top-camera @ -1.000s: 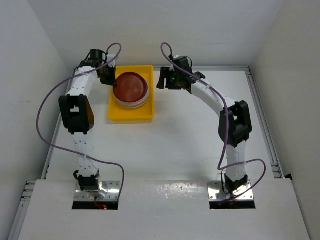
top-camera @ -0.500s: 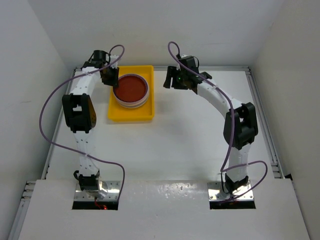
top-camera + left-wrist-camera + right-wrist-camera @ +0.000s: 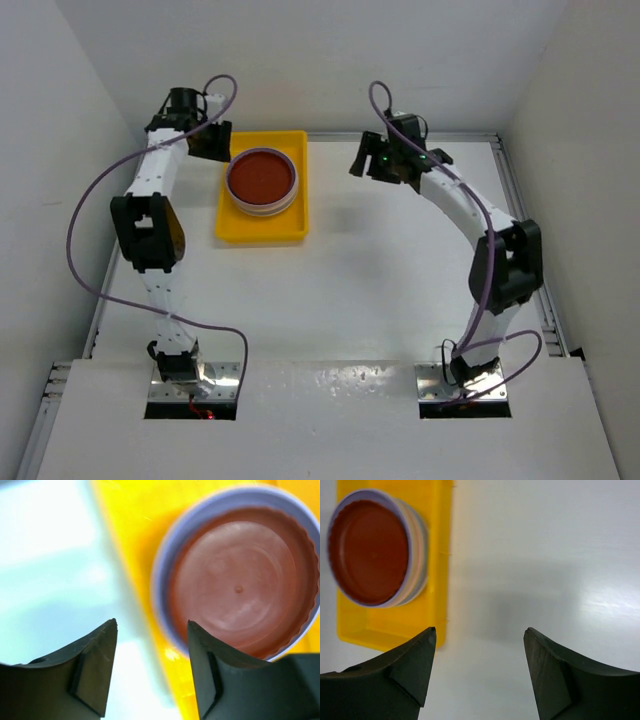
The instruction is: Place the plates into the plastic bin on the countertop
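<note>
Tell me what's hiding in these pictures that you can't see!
- Right wrist view: the dark red plate covers the lower plates. Only thin rims show, so they can't be counted. The picture's top edge cuts off the yellow bin.
- Left wrist view: everything is blurred, and the bin runs off the edges.
- Top view: the stack is too small to count.

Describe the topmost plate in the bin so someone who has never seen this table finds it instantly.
On the white countertop, look toward the far left for the yellow bin, the only coloured container. A stack of round plates sits in its middle. The target is the dark red plate on top, ringed by the lilac rim of the plate beneath.
</note>
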